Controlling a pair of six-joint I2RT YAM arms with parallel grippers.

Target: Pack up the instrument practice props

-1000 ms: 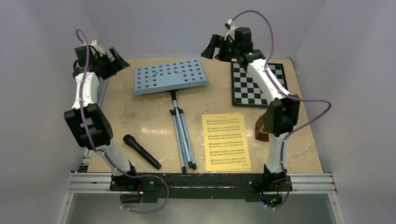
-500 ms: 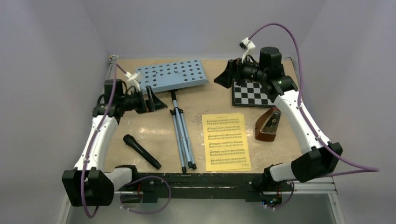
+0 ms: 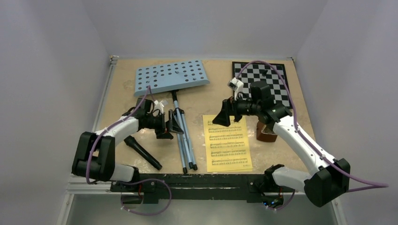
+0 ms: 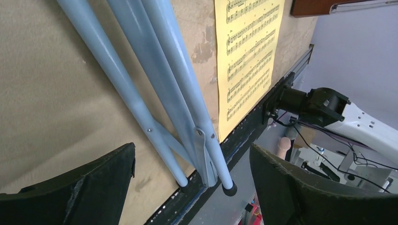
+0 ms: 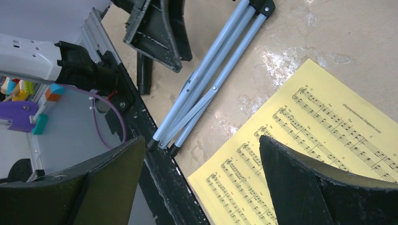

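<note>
Left hand (image 3: pixel 172 125) gapes wide and empty, just beside the folded legs of the light-blue music stand (image 3: pixel 171 76), which lies flat on the counter (image 3: pixel 126 101). Right hand (image 3: pixel 221 115) — also spread, holding nothing — hovers over the top edge of the yellow sheet music (image 3: pixel 227 143); the brown metronome (image 3: pixel 266 134) sits just right of the pages

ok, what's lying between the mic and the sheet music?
The light-blue stand legs, folded together and lying flat, sit between the microphone and the sheet music, with bare tabletop either side. Clearest in the top view.
</note>
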